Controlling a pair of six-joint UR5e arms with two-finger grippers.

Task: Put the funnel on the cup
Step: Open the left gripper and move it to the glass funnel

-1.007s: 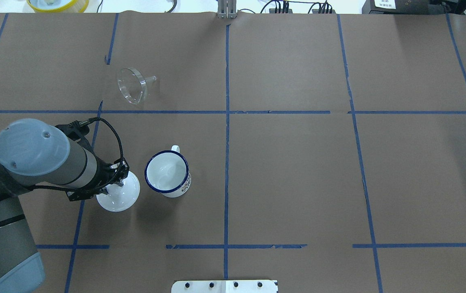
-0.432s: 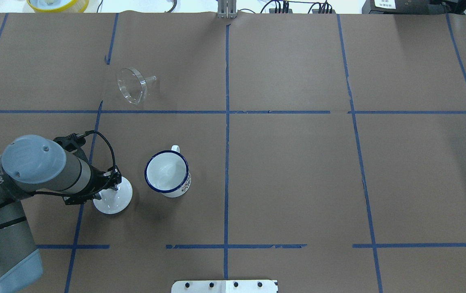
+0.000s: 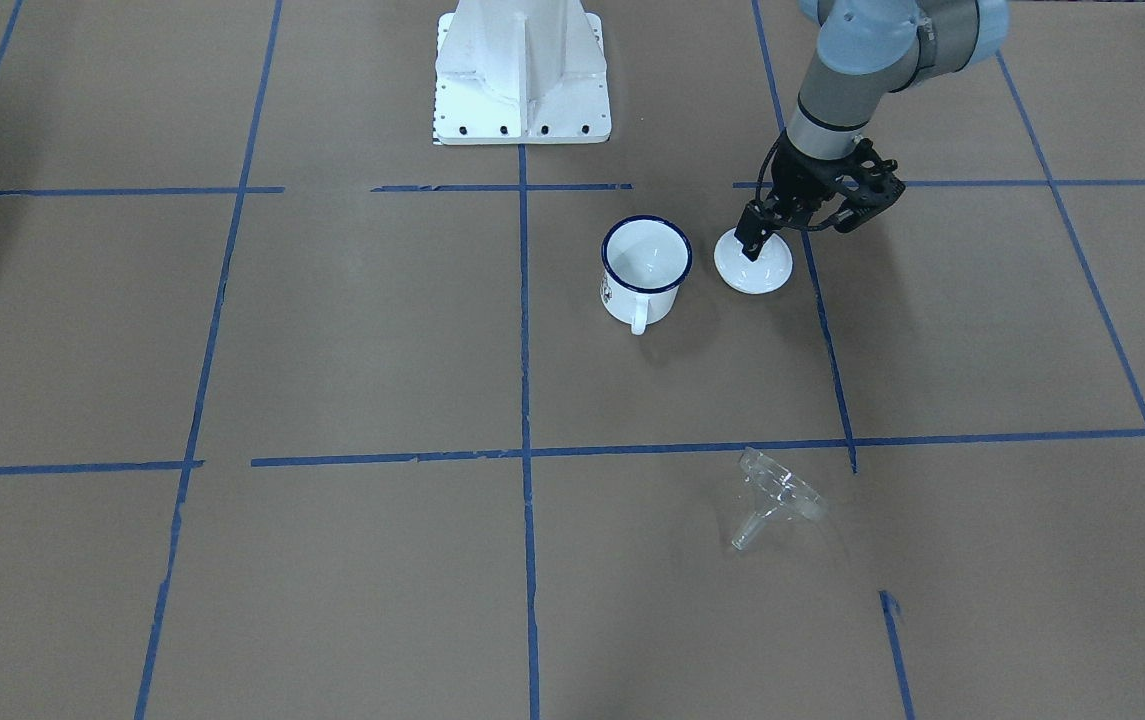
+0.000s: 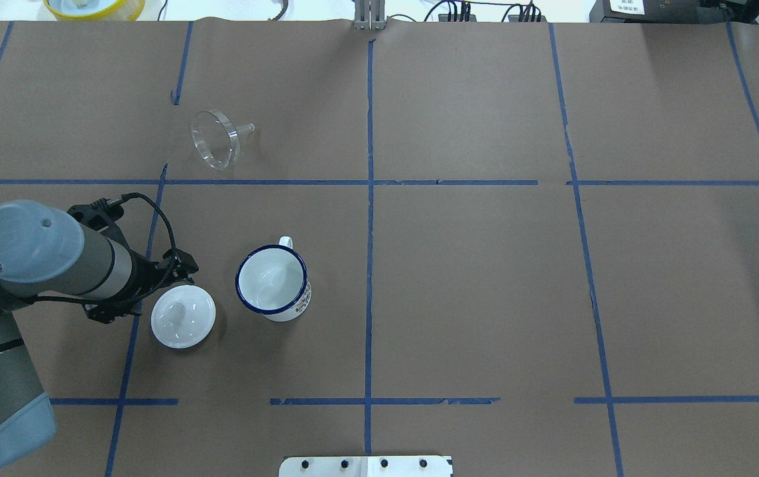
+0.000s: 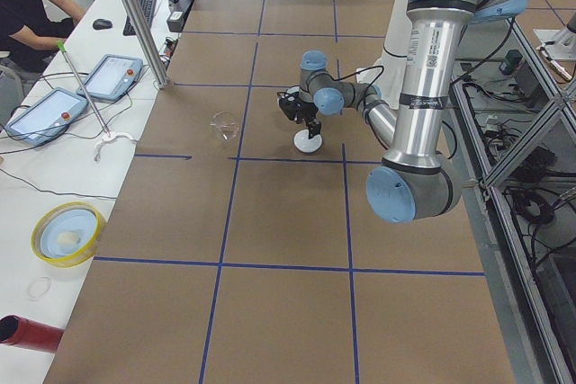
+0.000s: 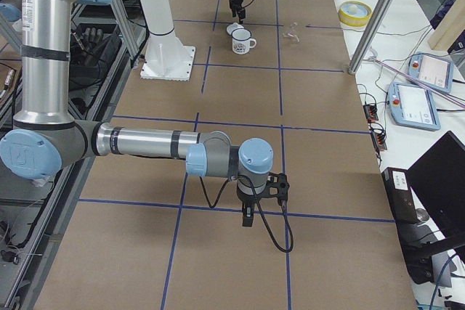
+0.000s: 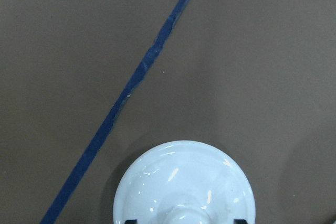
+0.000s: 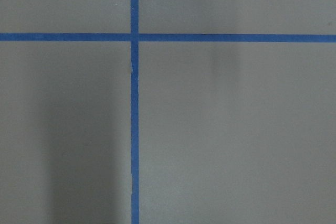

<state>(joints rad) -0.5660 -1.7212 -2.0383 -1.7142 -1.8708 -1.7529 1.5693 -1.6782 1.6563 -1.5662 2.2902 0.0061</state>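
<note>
The clear funnel lies on its side on the far left of the table, spout pointing right; it also shows in the front view. The white cup with a blue rim stands upright and empty, handle towards the far side. My left gripper is open and empty, just above a white knobbed lid that lies on the table left of the cup. In the left wrist view the lid fills the bottom edge. My right gripper hangs over bare table far from both; it is open.
The table is covered in brown paper with blue tape lines. The white robot base plate is at the near edge. A yellow bowl sits beyond the far edge. The funnel lies about one grid square beyond the lid.
My left gripper lowered the white lid onto the table left of the cup, let go of it, and lifted away. The funnel and cup have not moved.
</note>
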